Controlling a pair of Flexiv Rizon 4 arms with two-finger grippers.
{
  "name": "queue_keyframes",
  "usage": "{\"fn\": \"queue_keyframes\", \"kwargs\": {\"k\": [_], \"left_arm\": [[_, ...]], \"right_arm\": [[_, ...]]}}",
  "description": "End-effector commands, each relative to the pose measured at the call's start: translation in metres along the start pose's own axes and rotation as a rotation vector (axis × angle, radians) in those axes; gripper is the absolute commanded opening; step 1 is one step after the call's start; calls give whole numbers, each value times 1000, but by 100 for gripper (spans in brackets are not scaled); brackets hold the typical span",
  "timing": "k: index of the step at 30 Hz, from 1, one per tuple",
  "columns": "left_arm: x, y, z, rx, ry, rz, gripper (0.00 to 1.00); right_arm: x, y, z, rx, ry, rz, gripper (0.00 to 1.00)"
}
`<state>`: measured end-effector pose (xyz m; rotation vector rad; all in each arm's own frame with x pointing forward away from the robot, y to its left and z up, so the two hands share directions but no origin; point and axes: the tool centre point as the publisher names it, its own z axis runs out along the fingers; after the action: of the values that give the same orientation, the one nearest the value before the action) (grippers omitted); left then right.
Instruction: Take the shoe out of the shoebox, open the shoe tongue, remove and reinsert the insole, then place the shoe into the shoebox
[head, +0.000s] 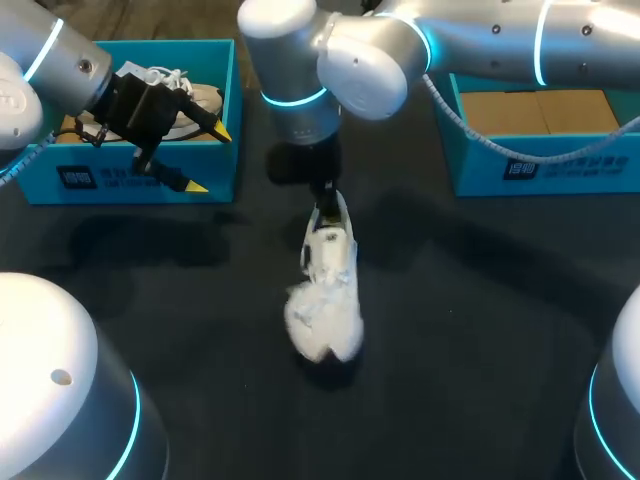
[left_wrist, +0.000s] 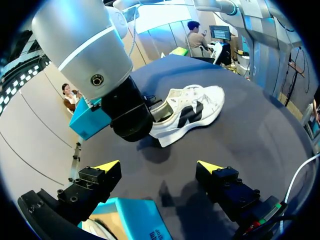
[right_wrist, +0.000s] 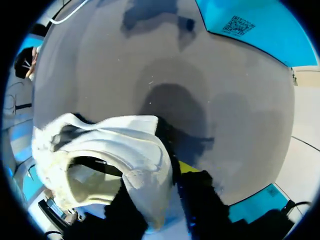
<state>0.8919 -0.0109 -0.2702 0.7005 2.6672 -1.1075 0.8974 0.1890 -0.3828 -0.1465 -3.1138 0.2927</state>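
The right gripper (head: 322, 195) is clamping the heel collar of the white lace-up sneaker (head: 325, 290), which is standing on its sole on the black table (head: 480, 300), between the left teal cardboard shoebox (head: 130, 180) and the right teal cardboard shoebox (head: 540, 165). The left gripper (head: 208, 158) is hovering over the left box with its yellow-tipped fingers spread wide, above a second white shoe (head: 185, 100) that is lying inside.

The head view is dim: the dark counter (head: 480, 340) swallows light, while the shoe (head: 325, 290) glares white, its toe washed out. Soft shadows lie at the shoe's 2 and 9 o'clock. Both wrist views are brighter, with the shoe's shadow dark on the counter
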Motion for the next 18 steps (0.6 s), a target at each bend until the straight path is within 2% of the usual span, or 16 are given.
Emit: {"fn": "queue_keyframes", "kwargs": {"k": [1, 6, 18], "left_arm": [[1, -1, 0, -4, 0, 0, 100], [1, -1, 0, -4, 0, 0, 100], [1, -1, 0, -4, 0, 0, 100]], "right_arm": [[0, -4, -6, -14, 9, 8, 0], [-2, -9, -27, -35, 12, 17, 0], [-16, -34, -107, -58, 5, 16, 0]]}}
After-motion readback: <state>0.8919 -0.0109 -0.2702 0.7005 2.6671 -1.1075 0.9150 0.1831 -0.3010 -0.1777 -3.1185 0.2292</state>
